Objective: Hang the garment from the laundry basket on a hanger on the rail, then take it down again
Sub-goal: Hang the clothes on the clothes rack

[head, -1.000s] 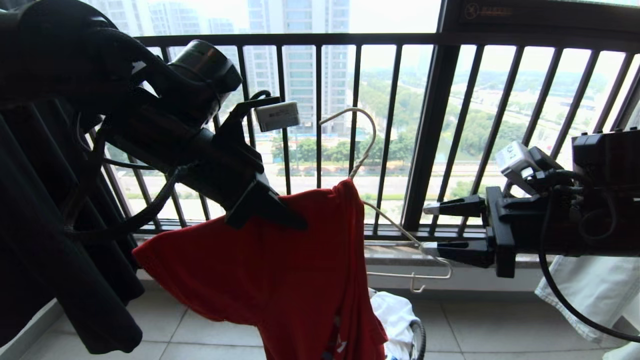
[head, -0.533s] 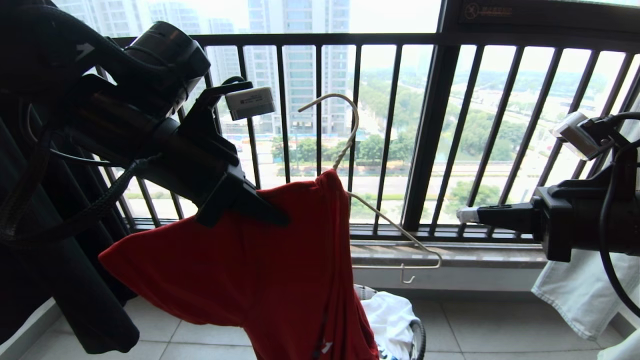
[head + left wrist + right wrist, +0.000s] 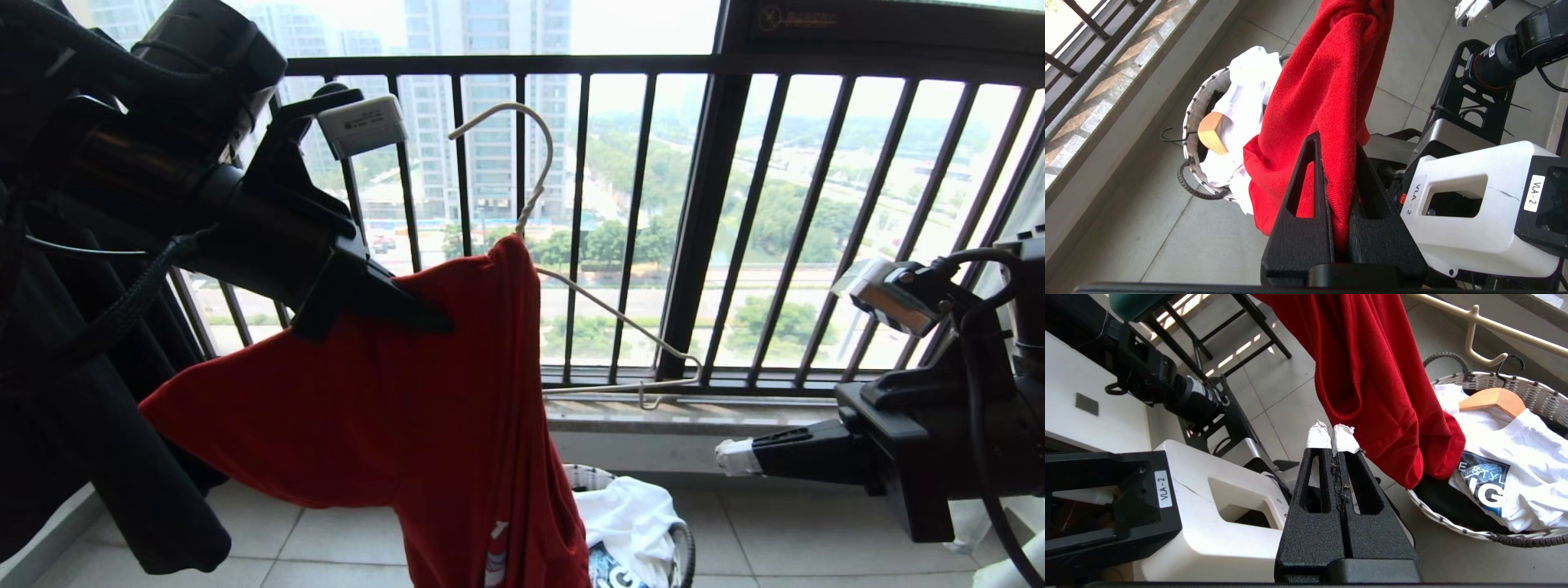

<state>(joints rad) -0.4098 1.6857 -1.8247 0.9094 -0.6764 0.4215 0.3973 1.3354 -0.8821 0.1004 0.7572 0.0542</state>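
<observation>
While your left gripper [image 3: 424, 314] pinches a fold of the red shirt [image 3: 392, 425] in its jaws, the shirt hangs over one side of the wire hanger [image 3: 571, 294], raised in front of the window railing [image 3: 702, 229]. You can see the hanger's other arm bare. Your right gripper [image 3: 735, 457] sits low to the right, apart from the shirt, its jaws pressed together on nothing. Below, the basket [image 3: 1453, 522] on the floor holds a white printed shirt [image 3: 1515, 473] and a wooden hanger [image 3: 1492, 398].
</observation>
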